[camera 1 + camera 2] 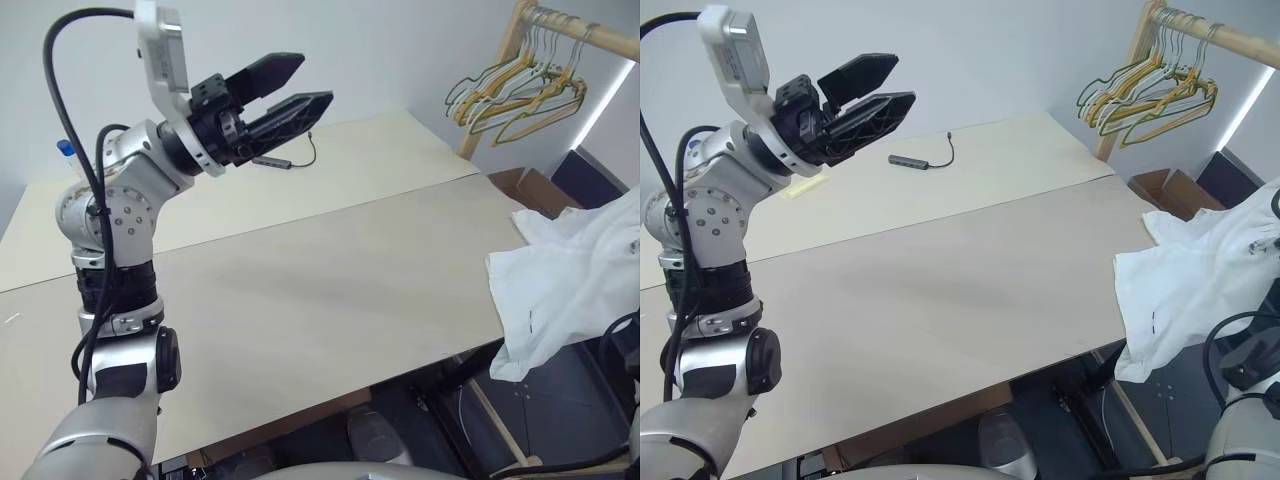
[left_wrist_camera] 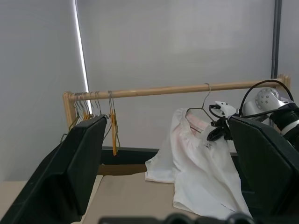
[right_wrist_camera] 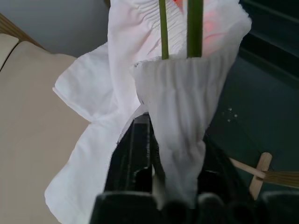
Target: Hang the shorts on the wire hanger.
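The shorts hang from the wire hanger, whose hook is over the wooden rail past the far right end of the counter. The white cloth drapes down off the counter's edge, its gathered waistband up at the hanger's thin green wires.

The right tool is right at the shorts, pointing up toward the waistband. A fold of the cloth lies between its two black fingers, which stand a little apart; whether they still pinch the cloth or have let go I cannot tell. From the left wrist, the right arm reaches in from beside the garment, its tip touching the cloth just below the hanger.

The left tool is well away from the shorts, raised above the far left part of the counter on a bent arm, angled slightly upward and toward the rail. Its fingers are spread wide with nothing between them.

Beyond the left tool, a small dark adapter with a short cable lies on the counter. A bunch of spare yellow and green hangers is crowded at the far end of the rail.

No writing or brand can be read. The upper part of the shorts is cut off by the head views' right edge, and the hanger's lower bar is hidden inside the cloth.
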`<act>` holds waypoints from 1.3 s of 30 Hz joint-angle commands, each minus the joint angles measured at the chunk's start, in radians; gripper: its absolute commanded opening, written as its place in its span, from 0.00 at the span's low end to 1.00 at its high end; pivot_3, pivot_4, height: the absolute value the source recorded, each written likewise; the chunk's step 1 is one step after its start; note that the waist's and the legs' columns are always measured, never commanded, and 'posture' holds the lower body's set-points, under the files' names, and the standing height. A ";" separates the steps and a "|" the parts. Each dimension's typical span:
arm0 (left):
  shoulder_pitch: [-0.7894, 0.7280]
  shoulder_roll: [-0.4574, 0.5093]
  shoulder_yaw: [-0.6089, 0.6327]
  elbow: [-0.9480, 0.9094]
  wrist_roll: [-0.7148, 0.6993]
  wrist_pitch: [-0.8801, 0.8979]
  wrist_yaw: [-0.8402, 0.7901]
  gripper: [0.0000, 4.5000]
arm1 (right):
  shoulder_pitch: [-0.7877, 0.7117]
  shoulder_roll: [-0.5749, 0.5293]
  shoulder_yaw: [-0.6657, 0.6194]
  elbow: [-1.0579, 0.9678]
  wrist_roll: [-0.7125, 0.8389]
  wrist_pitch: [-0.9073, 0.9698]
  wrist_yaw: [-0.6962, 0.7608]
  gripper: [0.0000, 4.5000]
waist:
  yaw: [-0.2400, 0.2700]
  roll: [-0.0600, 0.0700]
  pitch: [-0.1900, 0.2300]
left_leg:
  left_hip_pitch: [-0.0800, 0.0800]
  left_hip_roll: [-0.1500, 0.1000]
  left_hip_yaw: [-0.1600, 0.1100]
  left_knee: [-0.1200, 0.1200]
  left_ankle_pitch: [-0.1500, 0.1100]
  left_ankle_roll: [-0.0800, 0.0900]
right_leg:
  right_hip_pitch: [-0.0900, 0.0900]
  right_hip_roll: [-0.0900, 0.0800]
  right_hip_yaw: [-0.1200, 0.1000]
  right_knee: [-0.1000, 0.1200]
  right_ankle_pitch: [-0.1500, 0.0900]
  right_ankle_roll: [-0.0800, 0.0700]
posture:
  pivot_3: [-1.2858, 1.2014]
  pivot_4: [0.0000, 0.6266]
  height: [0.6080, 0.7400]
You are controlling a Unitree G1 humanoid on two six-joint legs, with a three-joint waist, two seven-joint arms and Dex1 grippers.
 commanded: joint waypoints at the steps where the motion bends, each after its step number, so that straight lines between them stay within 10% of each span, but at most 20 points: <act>1: -0.013 0.011 0.000 -0.025 -0.019 -0.003 0.001 1.00 | 0.032 0.003 0.039 -0.097 0.001 -0.061 0.011 0.47 | 0.000 0.000 0.000 | 0.000 0.000 0.000 0.000 0.000 0.000 | 0.000 0.000 0.000 0.000 0.000 0.000 | 0.39 0.00 1.00; 8: -0.020 0.017 -0.004 -0.015 -0.017 -0.008 -0.006 1.00 | 0.146 0.040 0.083 -0.314 -0.013 -0.224 -0.002 1.00 | -0.002 0.000 0.000 | 0.000 0.000 -0.001 0.000 0.000 0.000 | 0.000 0.000 0.001 0.000 0.000 0.001 | 0.39 0.00 1.00; 21: 0.006 0.029 -0.019 0.020 0.062 -0.070 0.011 1.00 | 0.340 0.271 0.122 -0.714 -0.100 -0.967 -0.116 1.00 | -0.002 0.001 0.000 | 0.004 0.000 -0.002 0.000 0.000 0.000 | -0.001 0.000 0.001 0.001 0.001 0.000 | 0.39 0.00 1.00; 30: 0.277 0.162 -0.067 -0.089 0.237 -0.205 -0.031 1.00 | 0.364 0.237 0.409 -0.806 0.312 -0.919 0.544 1.00 | 0.002 -0.002 0.001 | 0.013 0.003 -0.002 -0.006 -0.001 -0.001 | 0.004 0.003 0.003 0.000 0.000 0.001 | 0.44 0.00 1.00; 39: 0.578 0.302 -0.025 -0.304 0.242 -0.206 -0.070 1.00 | 0.182 0.200 0.742 -0.508 0.289 -0.971 1.021 1.00 | 0.128 -0.006 0.007 | 0.011 0.003 -0.002 -0.008 -0.001 -0.001 | -0.002 0.002 0.003 -0.001 0.004 -0.006 | 0.50 0.00 1.00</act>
